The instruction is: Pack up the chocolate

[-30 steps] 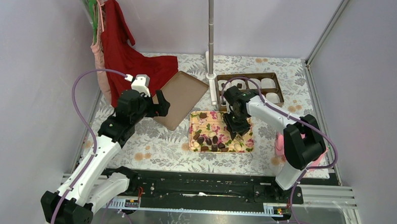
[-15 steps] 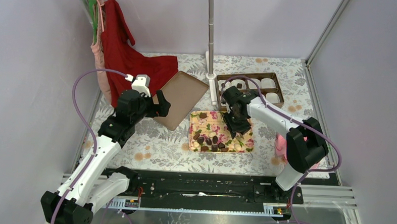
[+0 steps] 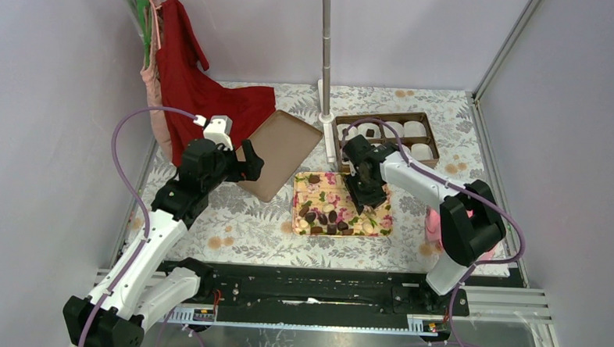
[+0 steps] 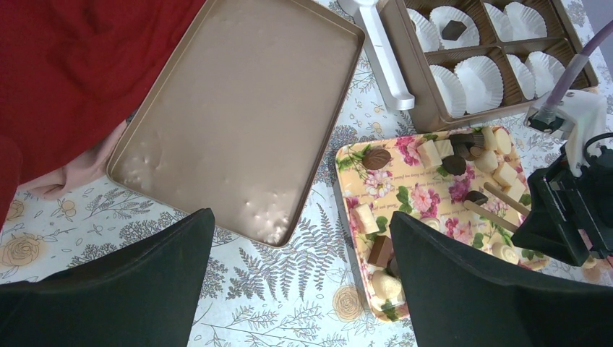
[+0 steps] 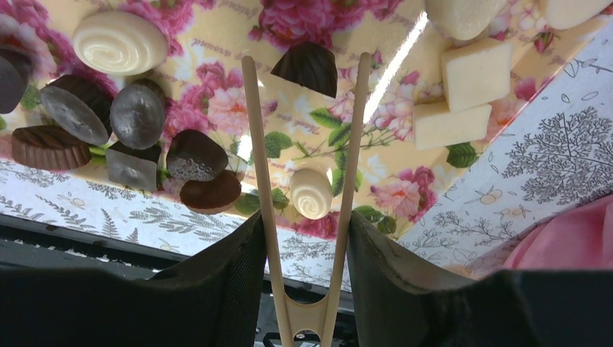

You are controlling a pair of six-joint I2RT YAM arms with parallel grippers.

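Note:
Dark chocolate pieces [image 3: 325,219] lie with white ones on a floral tray [image 3: 322,194]. My right gripper [image 3: 363,193] hovers over the tray's right half, shut on beige tongs [image 5: 262,144]. In the right wrist view the gripper [image 5: 305,238] clamps the tongs' arms. Their tips stand apart on either side of a dark chocolate [image 5: 307,66]. Several more dark pieces [image 5: 137,116] lie to the left. A brown box [image 3: 384,115] of white paper cups holds one dark chocolate [image 4: 453,30]. My left gripper [image 4: 300,238] is open and empty above the tablecloth, left of the tray [image 4: 347,155].
A gold lid [image 3: 281,153] lies left of the tray, partly on a red cloth [image 3: 205,99]. A metal pole [image 3: 325,57] on a white base stands beside the box. A pink object [image 3: 433,222] sits right of the tray.
My right gripper with the tongs has shifted slightly left and toward the back over the tray. The left arm has not moved.

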